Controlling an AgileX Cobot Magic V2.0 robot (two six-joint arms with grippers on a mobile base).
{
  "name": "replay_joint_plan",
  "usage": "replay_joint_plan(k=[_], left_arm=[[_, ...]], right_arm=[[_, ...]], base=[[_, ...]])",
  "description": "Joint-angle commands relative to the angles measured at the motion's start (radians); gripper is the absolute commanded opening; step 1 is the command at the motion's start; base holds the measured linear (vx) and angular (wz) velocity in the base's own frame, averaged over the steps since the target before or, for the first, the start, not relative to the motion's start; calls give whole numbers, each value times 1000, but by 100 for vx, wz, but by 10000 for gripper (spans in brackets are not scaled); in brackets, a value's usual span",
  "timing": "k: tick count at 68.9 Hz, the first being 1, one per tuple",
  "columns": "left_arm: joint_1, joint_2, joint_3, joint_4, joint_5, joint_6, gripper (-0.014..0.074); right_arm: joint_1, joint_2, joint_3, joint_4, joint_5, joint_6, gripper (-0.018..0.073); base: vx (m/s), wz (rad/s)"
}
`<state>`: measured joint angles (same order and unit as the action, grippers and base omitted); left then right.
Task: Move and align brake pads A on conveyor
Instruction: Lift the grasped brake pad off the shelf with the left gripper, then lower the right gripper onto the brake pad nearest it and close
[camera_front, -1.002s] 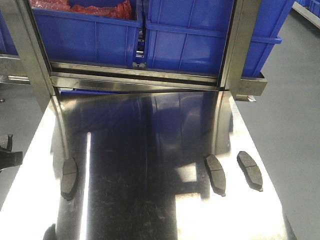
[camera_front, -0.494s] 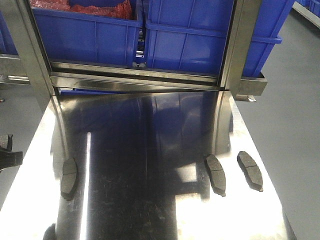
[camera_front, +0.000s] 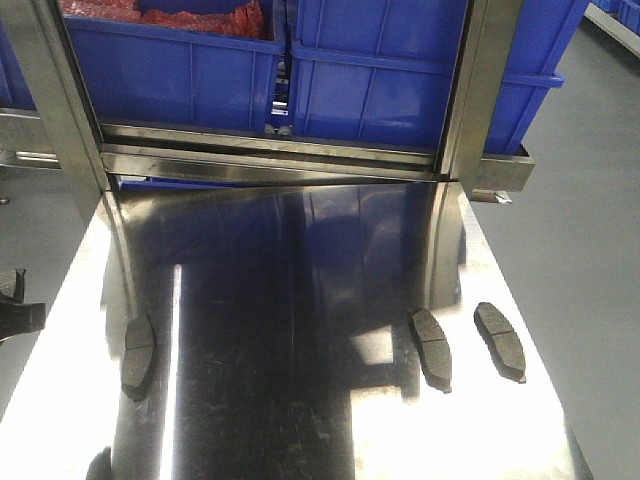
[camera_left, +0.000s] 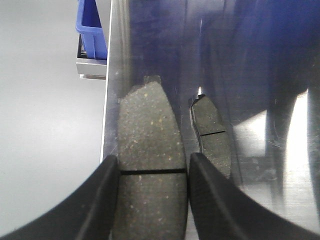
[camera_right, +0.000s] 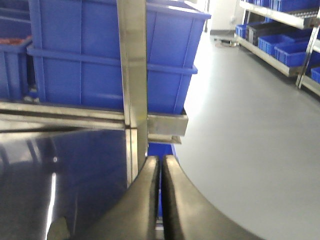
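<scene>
The left gripper (camera_left: 152, 160) clamps a brake pad (camera_left: 147, 125), its black fingers (camera_left: 100, 200) pressed against both long sides at the groove. The held pad is near the left edge of the steel table (camera_left: 260, 60) and fills much of the wrist view; whether it touches the steel cannot be told. Just beside it, the left pad (camera_left: 212, 135) lies flat on the table, apart from the held pad, with its groove across the middle. In the front view this left pad sits near the table's left edge. The middle pad (camera_front: 431, 348) and right pad (camera_front: 500, 341) lie flat near the right edge, side by side with a gap between them, their long sides running away from the camera. All three pads rest on the shiny table. Blue bins (camera_front: 380, 80) stand on a steel rack at the table's far end. The right gripper (camera_right: 161, 160) has its fingers pressed together with nothing between them. It is well short of an upright steel post (camera_right: 132, 75) of the rack, with the grey floor (camera_right: 250, 150) to its right.
</scene>
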<state>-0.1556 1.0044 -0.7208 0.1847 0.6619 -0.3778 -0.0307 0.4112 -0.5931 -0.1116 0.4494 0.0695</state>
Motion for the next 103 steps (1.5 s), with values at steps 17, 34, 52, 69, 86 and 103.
replay_joint_plan(k=[17, 34, 52, 69, 86, 103], left_arm=[[-6, -20, -30, 3, -62, 2, 90], [-6, -20, -30, 3, -62, 2, 90], [-6, -20, -30, 3, -62, 2, 90], [-6, -20, -30, 3, -62, 2, 92], [-6, -20, -30, 3, -63, 2, 93], [-6, -20, -30, 3, -63, 2, 93]], right_arm=[[-7, 20, -35, -13, -42, -70, 426], [-7, 20, -35, 1, -49, -57, 727], [-7, 185, -35, 71, -94, -34, 692], [-7, 587, -145, 112, 23, -59, 643], [-7, 947, -374, 212, 231, -163, 615], [41, 1194, -527, 252, 318, -206, 599]], base=[[0, 0], [0, 0], [0, 0], [0, 0], [0, 0], [0, 0]])
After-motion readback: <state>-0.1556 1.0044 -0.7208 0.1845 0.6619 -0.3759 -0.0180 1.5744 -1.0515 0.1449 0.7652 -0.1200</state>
